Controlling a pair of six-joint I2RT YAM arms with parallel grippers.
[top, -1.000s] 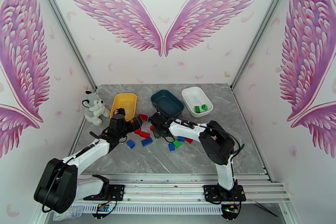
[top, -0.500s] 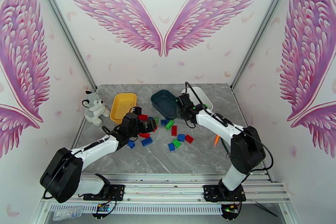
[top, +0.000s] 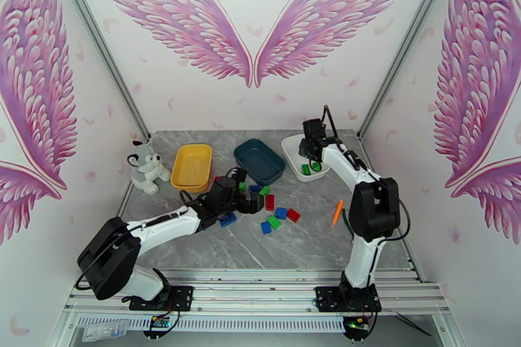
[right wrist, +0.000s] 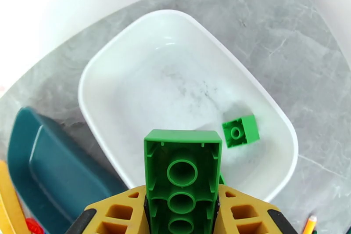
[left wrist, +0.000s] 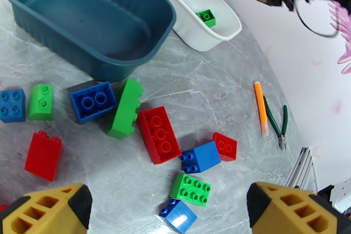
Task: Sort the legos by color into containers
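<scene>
Legos lie scattered mid-table. The left gripper hovers over them, jaws spread wide and empty, and has edged right since the earlier frame. Farther back, the right gripper, clenched on a green brick, has swung from beside the teal tray to above the white tray, where green bricks already lie.

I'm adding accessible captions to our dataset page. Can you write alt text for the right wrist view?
The right tool grips a green lego, its hollow underside facing the camera, over the white tray, where a smaller green lego already lies. A dark teal tray sits beside it at lower left on the grey marble table.
</scene>
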